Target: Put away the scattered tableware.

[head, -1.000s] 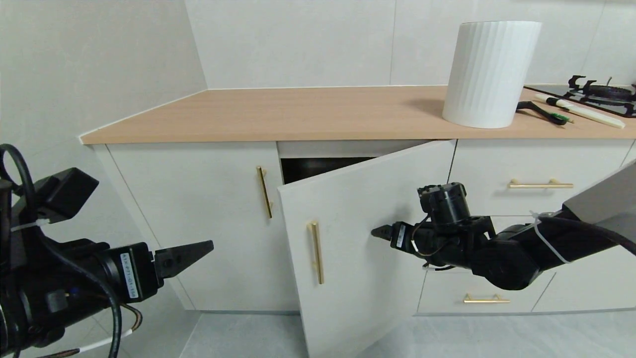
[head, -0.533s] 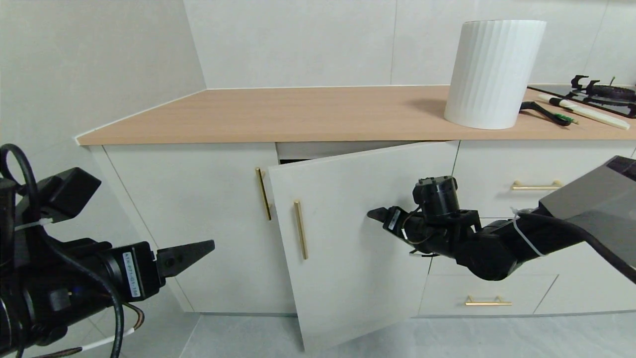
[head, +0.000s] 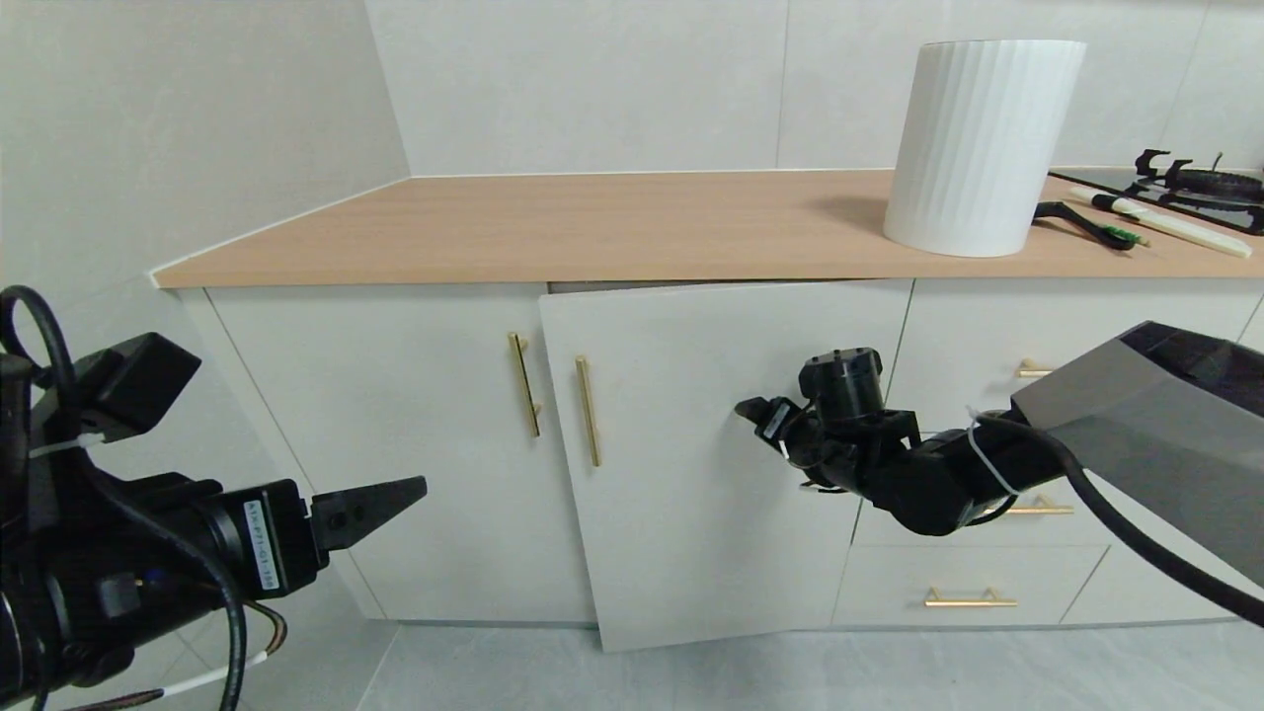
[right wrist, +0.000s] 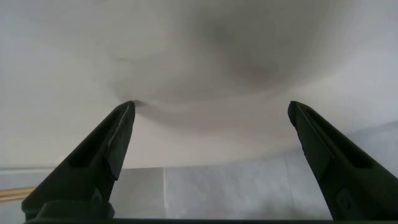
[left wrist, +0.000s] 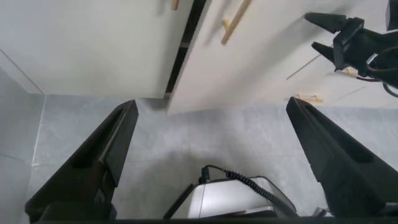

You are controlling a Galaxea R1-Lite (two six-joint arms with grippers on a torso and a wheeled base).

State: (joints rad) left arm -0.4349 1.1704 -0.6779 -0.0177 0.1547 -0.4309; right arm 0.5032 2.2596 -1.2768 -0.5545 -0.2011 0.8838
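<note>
Below the light-brown wooden desk [head: 592, 227], the right end effector [head: 752, 413] is held at the face of a white cabinet door [head: 691, 533] with a slim brass bar handle [head: 589, 410]. Its black fingers are spread wide, as the right wrist view shows, with the pale door panel close ahead of them; whether a fingertip touches the panel cannot be told. The door stands slightly ajar. Its lower edge hangs out from the cabinet front, and the left wrist view shows a dark slit between it and the neighbouring white door [head: 395, 444] at its nine o'clock, which carries a matching brass handle [head: 525, 383].

At eight o'clock in the head view, well apart from the cabinets, the left end effector [head: 410, 489] hangs above the grey tiled floor [head: 513, 681], fingers also spread and holding nothing.

The scattered tableware lies on the desk at two o'clock in the head view. A black-handled utensil [head: 1081, 219] and a long cream-coloured utensil [head: 1185, 230] sit side by side, just at three o'clock of a tall white ribbed cylindrical container [head: 978, 148]. They rest between that container and the black gas hob [head: 1200, 183] at the far edge. White drawers with brass pulls [head: 970, 597] sit at three o'clock of the door.
</note>
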